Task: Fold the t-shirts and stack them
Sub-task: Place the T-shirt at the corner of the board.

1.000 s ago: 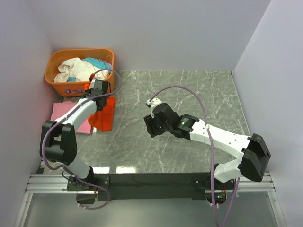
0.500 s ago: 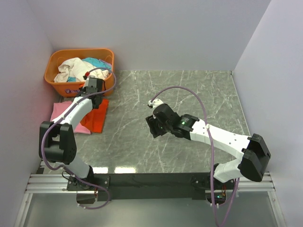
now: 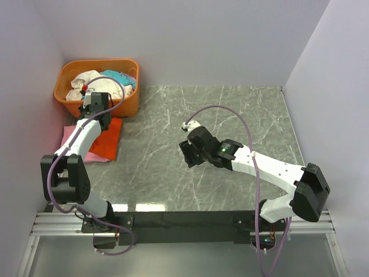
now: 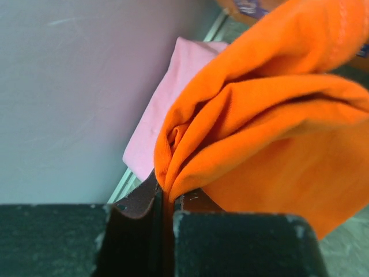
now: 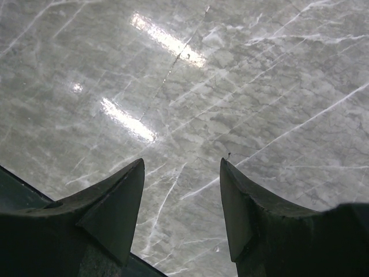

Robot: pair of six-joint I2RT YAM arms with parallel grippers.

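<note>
I am a two-armed robot seen from above, at a grey marbled surface (image 3: 230, 109) walled in pale lilac.

My left pincer (image 3: 95, 107) reaches to the far left corner, just in front of an orange plastic basket (image 3: 98, 61) that holds crumpled white and teal clothes (image 3: 92, 82). This pincer is clamped tight on a bunched fold of the bright orange-red t-shirt (image 3: 107, 138). In the left wrist view, the dark fingers (image 4: 138, 202) press together with a thin edge of orange cloth between them, and the orange-red t-shirt (image 4: 271, 144) billows out in thick folds beyond the left pincer (image 4: 168, 199).

The light pink t-shirt (image 3: 71, 136) lies flat against the left wall, near the basket. From above, the orange-red shirt overlaps its right side. In the left wrist view, the light pink t-shirt (image 4: 173, 92) shows past the orange folds, beside the wall (image 4: 69, 86).

My right pincer (image 3: 189, 153) sits near the middle of the surface, well apart from both shirts. Its jaws stand apart and hold nothing. In the right wrist view, the right pincer (image 5: 181, 164) shows two dark pointed fingers (image 5: 118, 202) over the bare, glossy surface (image 5: 230, 69).
</note>
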